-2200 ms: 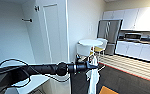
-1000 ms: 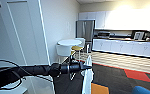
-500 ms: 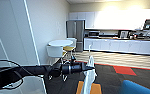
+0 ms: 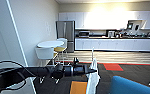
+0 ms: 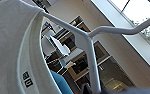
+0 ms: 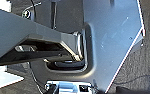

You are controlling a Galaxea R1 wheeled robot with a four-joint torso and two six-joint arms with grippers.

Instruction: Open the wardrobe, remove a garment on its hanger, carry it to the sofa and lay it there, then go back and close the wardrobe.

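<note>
The left gripper (image 4: 93,71) is reaching forward at the end of the dark arm that is crossing the head view from the left, and it is clenching the hanger (image 4: 92,55) by one shoulder bar. The garment (image 4: 93,79) is hanging from that hanger, draping down below the gripper, clear of the floor. In the left wrist view one of the hanger's (image 5: 91,45) white shoulder bars is running down into the gripper at the frame's lower edge, and the garment's (image 5: 8,50) neckline is sitting on the other, with a small printed label showing inside the collar.

The right gripper's state I cannot tell; the right wrist view is showing grey robot parts over dark carpet.

Just past the garment, a corner of the sofa (image 4: 131,87) is showing bright blue, with an orange carpet patch (image 4: 78,87) beside it. A white wall panel (image 4: 6,45) is standing close on the left. Farther on, a round white table (image 4: 50,44) is standing with white and yellow chairs (image 4: 44,53) around it. Farthest away, a steel fridge (image 4: 65,33) and a long kitchen counter (image 4: 116,43) are lining the back wall.
</note>
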